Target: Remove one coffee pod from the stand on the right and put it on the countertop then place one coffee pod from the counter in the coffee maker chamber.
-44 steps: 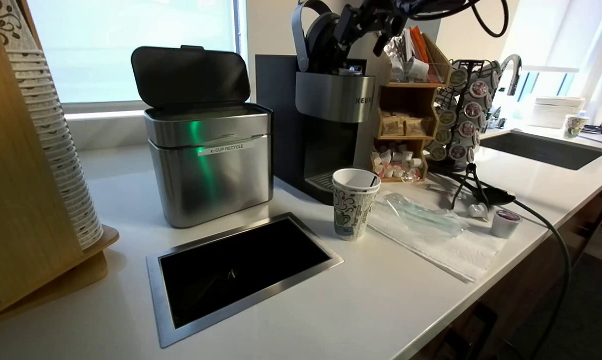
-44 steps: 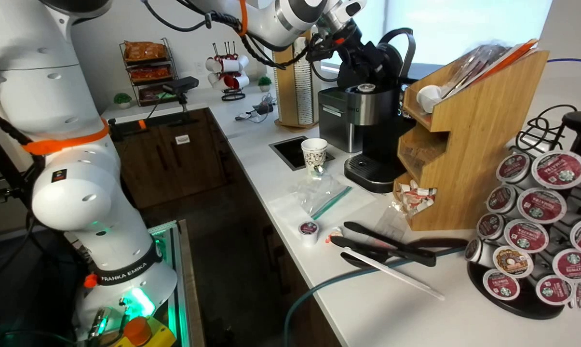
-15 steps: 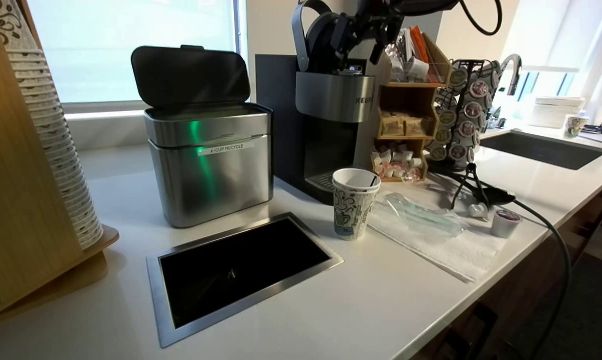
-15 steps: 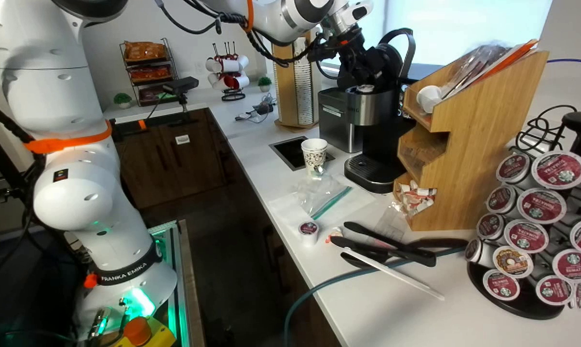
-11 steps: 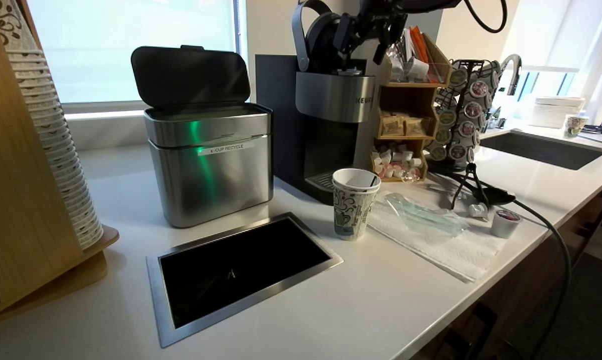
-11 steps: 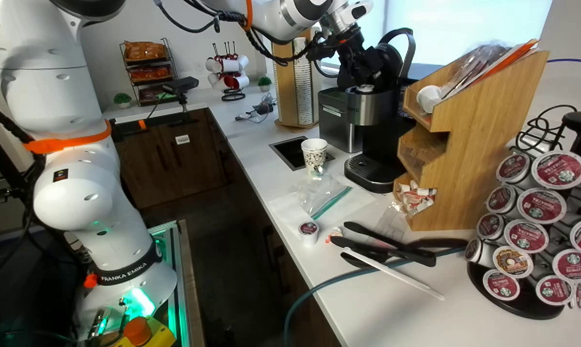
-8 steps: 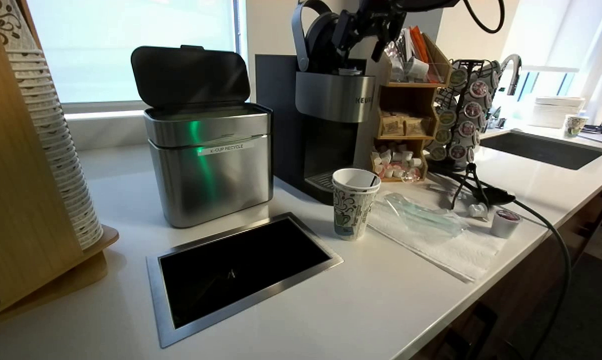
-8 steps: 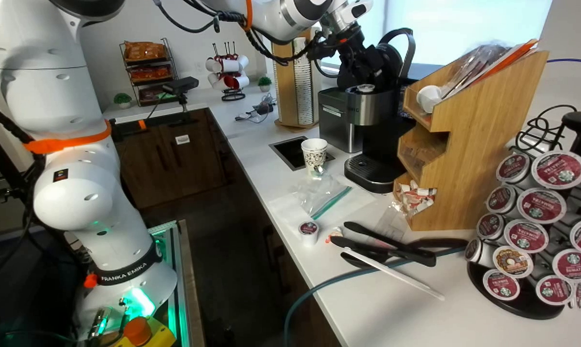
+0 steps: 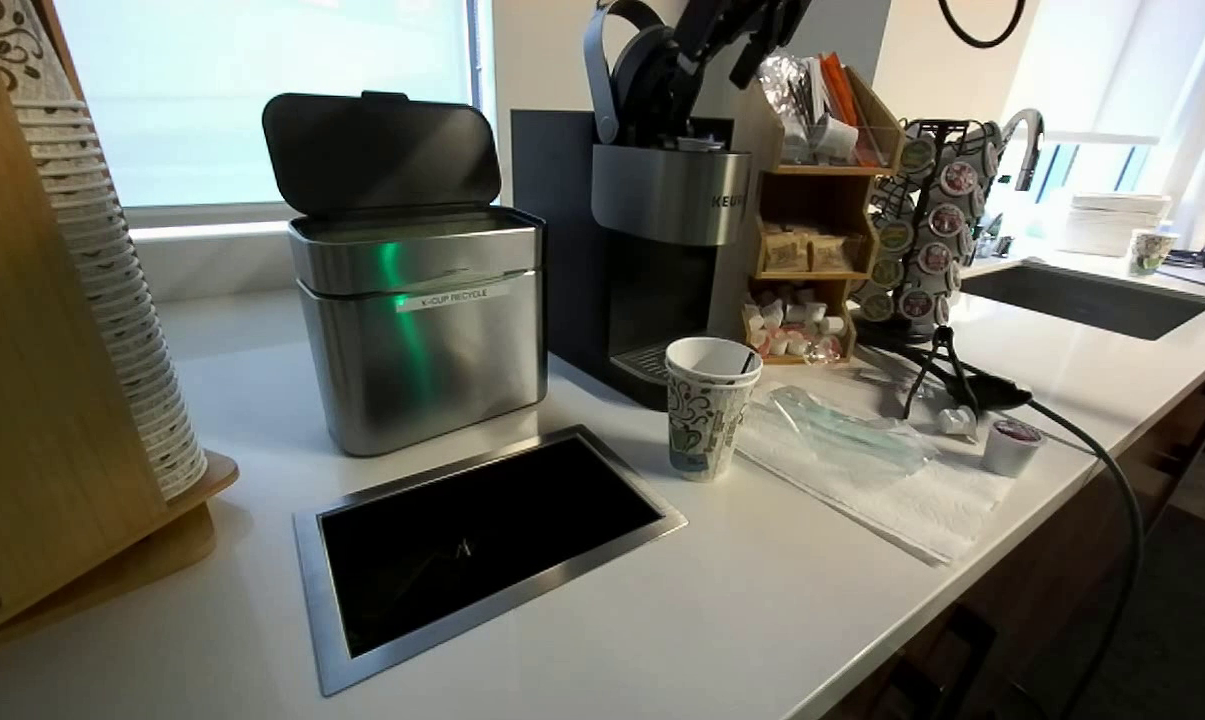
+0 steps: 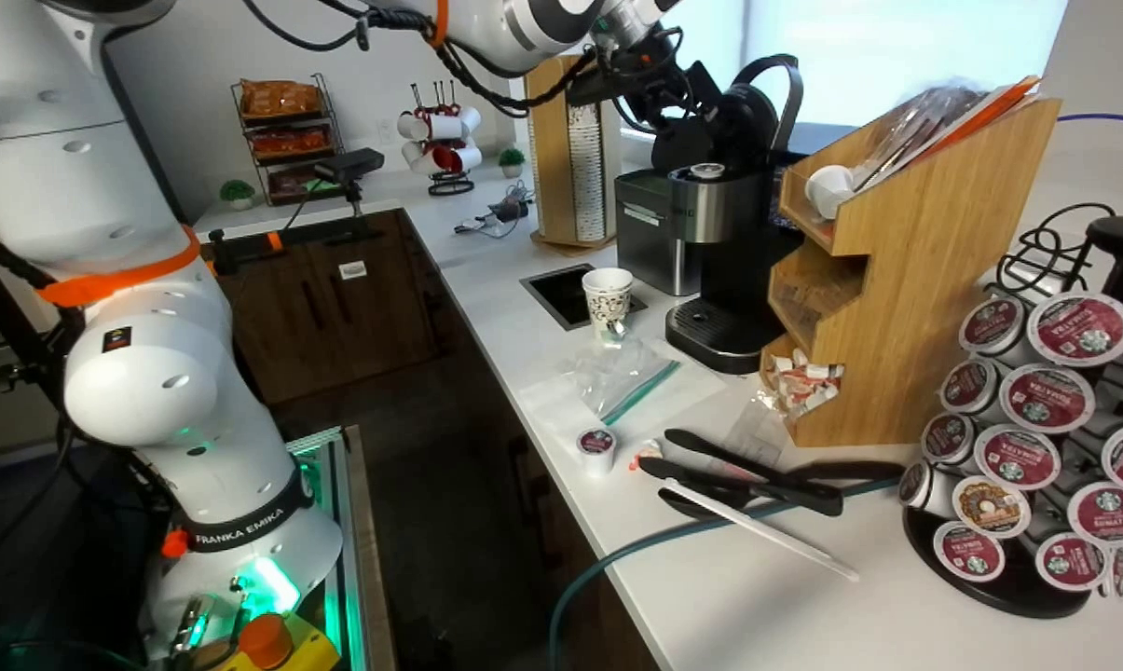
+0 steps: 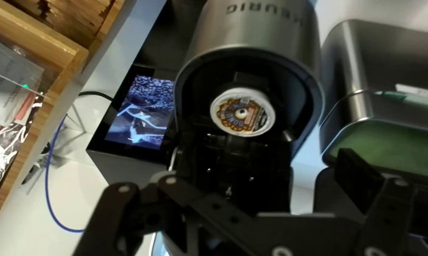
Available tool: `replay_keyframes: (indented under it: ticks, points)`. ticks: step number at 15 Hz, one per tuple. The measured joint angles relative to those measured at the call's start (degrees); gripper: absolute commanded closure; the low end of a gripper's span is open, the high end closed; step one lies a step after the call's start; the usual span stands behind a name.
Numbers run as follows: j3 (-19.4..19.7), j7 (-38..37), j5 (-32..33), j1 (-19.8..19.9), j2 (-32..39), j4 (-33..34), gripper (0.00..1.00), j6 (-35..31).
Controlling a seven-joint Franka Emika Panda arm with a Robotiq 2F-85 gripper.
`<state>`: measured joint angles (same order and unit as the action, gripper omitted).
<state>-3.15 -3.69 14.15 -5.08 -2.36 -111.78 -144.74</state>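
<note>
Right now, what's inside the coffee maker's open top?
In the coffee maker sits one coffee pod, printed side facing up. Its bottom and anything underneath are covered, so I can't see them.

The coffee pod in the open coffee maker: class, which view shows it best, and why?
The wrist view: it shows the whole printed top of the coffee pod from above. In both exterior views it appears small and foreshortened at the top of the coffee maker, print unreadable.
</note>
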Motion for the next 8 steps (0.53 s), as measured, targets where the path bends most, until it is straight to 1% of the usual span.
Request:
replay_keyframes:
  ticks: [4,6,8]
  points:
    - [0.33,16.13,-4.62,-0.23,-11.84,-11.89,0.0,0.01]
    - [1.02,20.5,-4.67,-0.29,-17.73,-17.16,0.0,0.0]
    - [2.08,24.56,-4.67,-0.87,-22.77,-21.02,0.0,-0.23]
